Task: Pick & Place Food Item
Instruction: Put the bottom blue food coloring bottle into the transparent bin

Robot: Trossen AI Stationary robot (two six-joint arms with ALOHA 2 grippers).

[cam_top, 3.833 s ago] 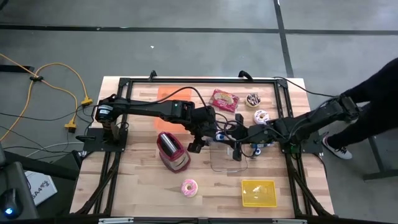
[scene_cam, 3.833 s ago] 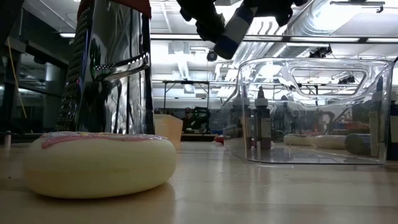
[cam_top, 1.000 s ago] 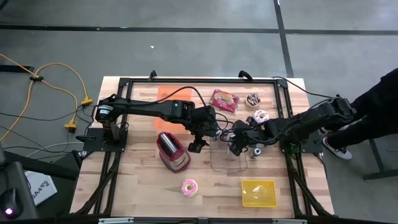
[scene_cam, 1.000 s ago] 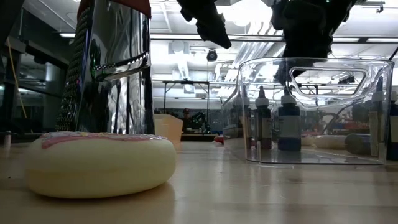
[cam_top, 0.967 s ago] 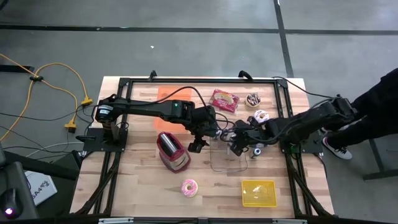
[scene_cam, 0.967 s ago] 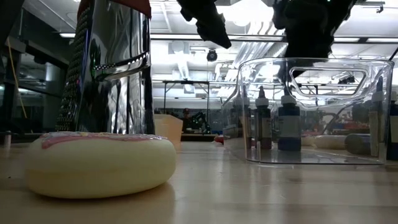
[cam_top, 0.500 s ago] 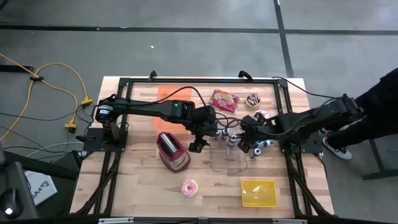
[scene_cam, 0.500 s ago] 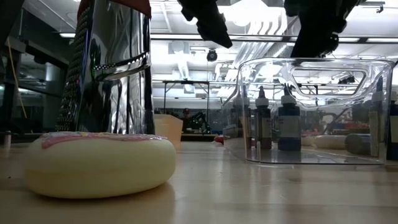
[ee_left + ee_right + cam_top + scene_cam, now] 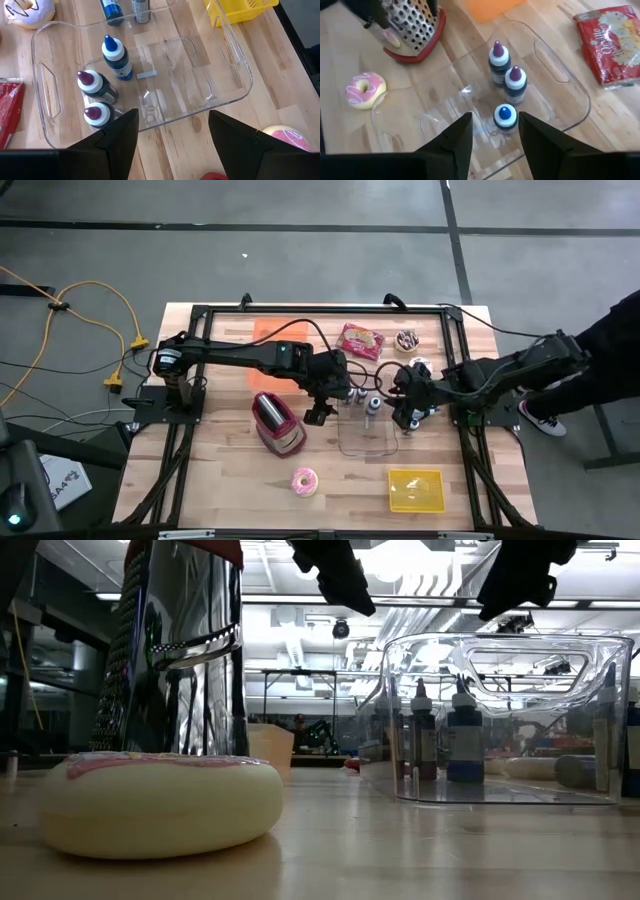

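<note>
Right pincer (image 9: 495, 120) spread and empty above clear plastic bin (image 9: 580, 95), three small dark dropper bottles (image 9: 505, 116) upright inside near one end; left pincer (image 9: 172, 117) likewise spread, hovering over the same bin. Two more such bottles (image 9: 112, 9) just outside on the wooden table (image 9: 350, 60). Probably light, smooth, easily toppled: best pinched across the round body below the cap.

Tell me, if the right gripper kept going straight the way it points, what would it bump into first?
Probably the blue-capped dark bottle standing in the clear plastic bin: it sits just ahead of the open right gripper, though depth is hard to judge.
</note>
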